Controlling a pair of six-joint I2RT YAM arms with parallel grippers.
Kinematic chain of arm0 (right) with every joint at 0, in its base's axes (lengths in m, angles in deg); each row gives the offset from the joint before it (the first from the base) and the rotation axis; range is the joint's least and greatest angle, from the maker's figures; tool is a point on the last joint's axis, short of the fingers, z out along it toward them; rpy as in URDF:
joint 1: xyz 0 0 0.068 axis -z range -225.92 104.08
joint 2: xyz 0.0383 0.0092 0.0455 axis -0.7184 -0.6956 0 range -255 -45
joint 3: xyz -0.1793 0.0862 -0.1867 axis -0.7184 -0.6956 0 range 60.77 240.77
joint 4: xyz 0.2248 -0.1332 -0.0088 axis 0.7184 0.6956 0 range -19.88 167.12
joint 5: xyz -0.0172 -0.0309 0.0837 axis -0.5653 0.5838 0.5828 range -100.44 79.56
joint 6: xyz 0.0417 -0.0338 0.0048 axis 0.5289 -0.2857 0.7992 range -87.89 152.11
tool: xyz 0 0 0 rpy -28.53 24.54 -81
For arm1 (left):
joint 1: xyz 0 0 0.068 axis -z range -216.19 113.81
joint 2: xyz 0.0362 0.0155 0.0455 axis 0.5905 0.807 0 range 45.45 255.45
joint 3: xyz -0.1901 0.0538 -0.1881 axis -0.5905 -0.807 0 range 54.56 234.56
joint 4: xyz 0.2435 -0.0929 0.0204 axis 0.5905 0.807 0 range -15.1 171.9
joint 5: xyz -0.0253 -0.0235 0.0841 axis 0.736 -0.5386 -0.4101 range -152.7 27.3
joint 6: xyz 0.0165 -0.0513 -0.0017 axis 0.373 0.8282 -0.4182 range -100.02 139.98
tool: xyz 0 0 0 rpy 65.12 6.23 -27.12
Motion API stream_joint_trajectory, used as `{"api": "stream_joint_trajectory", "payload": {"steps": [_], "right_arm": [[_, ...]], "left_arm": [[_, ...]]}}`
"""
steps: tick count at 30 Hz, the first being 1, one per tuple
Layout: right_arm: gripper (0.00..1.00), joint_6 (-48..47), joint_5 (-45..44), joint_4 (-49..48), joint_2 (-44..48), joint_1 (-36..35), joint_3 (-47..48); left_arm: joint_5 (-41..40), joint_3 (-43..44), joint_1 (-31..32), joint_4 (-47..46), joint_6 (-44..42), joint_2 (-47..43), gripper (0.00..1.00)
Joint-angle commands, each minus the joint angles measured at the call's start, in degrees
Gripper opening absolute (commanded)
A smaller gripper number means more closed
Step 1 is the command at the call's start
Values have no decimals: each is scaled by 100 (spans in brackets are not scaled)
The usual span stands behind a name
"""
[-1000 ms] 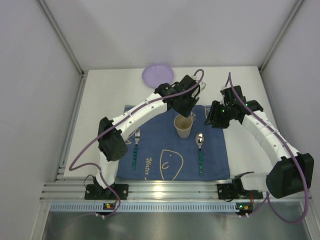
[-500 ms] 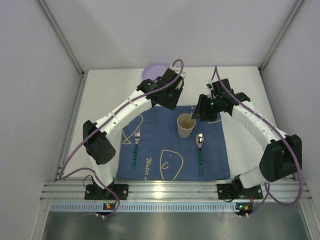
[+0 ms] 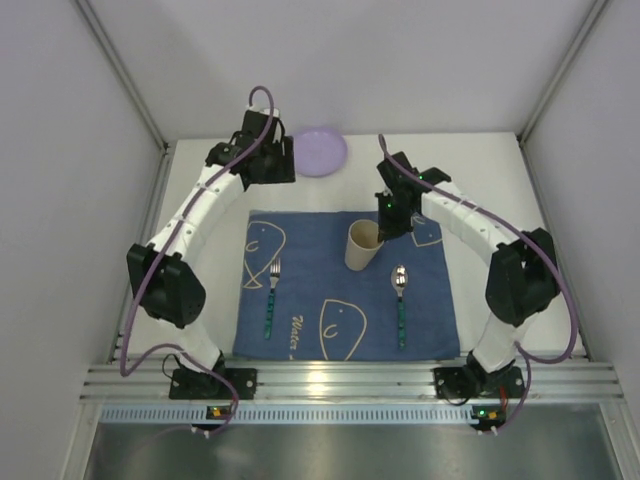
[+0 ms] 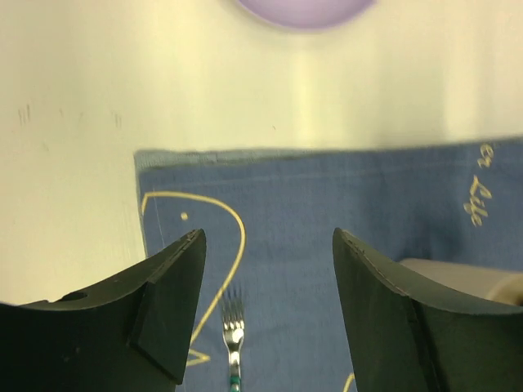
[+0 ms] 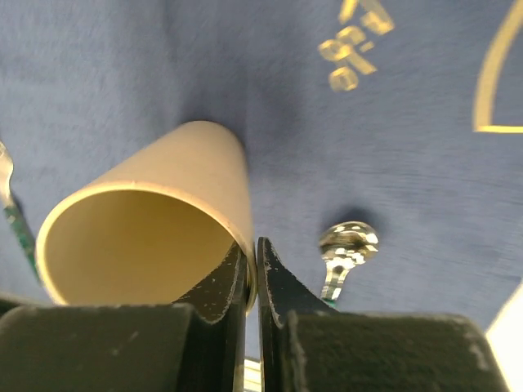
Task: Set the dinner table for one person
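The white dinner table (image 3: 500,165) carries a blue cloth mat (image 3: 340,300). On the mat are a tan paper cup (image 3: 362,247), a fork (image 3: 271,292) on the left and a spoon (image 3: 400,290) on the right. My right gripper (image 3: 386,226) is shut on the cup's rim; in the wrist view its jaws (image 5: 252,249) pinch the cup (image 5: 163,212) wall, with the spoon (image 5: 347,245) beyond. My left gripper (image 3: 270,160) hangs open and empty beside a purple plate (image 3: 320,150). Its wrist view shows the gripper (image 4: 268,237) above the mat (image 4: 343,196) and fork (image 4: 234,327).
The plate (image 4: 306,10) lies on bare table (image 4: 163,82) behind the mat's far edge. A ribbed aluminium rail (image 3: 350,380) runs along the near edge, where both arm bases are bolted. White walls close in the left, right and back.
My left gripper opened wider and swung back-left to beside the plate. My right gripper moved in and shut on the cup's rim; the cup now leans slightly.
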Motion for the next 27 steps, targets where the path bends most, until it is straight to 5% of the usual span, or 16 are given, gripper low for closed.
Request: {"api": "stream_joint_trajectory", "payload": {"steps": [1, 7, 17, 21, 22, 24, 27], "right_arm": [[0, -221, -976, 678, 40, 60, 626], [0, -432, -1706, 1067, 163, 393, 804], [0, -397, -1988, 620, 207, 1149, 294], [0, -459, -1952, 487, 76, 1194, 311], [0, -467, -1926, 461, 49, 1185, 276], [10, -467, -1847, 399, 49, 1185, 144], [38, -467, -1803, 372, 110, 1194, -40]], "left_arm": [[414, 384, -379, -909, -49, 481, 69], [291, 1763, -538, -867, 3, 1948, 68], [397, 1994, -574, -1807, 276, 2608, 70], [300, 2423, -591, -1842, 399, 3030, 75], [239, 2529, -609, -1790, 469, 3109, 84], [299, 2731, -626, -1833, 610, 3364, 87], [326, 2942, -644, -1992, 777, 3672, 97]]}}
